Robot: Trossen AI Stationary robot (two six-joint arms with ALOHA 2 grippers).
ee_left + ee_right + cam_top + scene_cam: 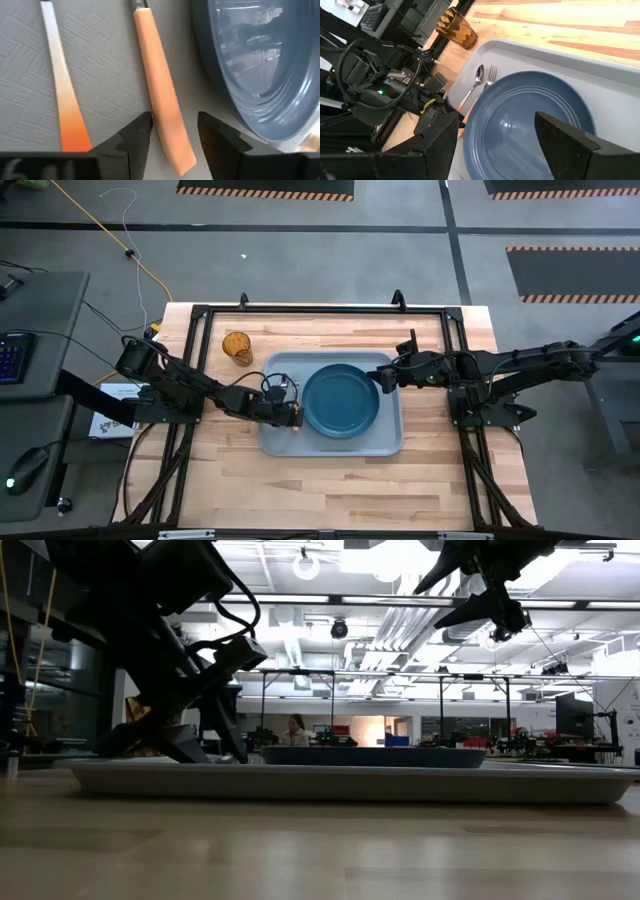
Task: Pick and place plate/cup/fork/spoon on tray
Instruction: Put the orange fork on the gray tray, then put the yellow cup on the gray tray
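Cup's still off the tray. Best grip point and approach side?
Grip the cup across its textured side wall, near the middle. It stands upright on the bare wood by the tray far-left corner. Probably use the left gripper, coming level from the left arm's side, away from the tray rim.

Tight squeeze on the tray's left side

Left gripper (292, 416) fills the strip between plate (341, 402) and tray (390, 442) rim, beside fork (487, 80) and spoon (474, 86); the counter (330, 490) in front lies open.
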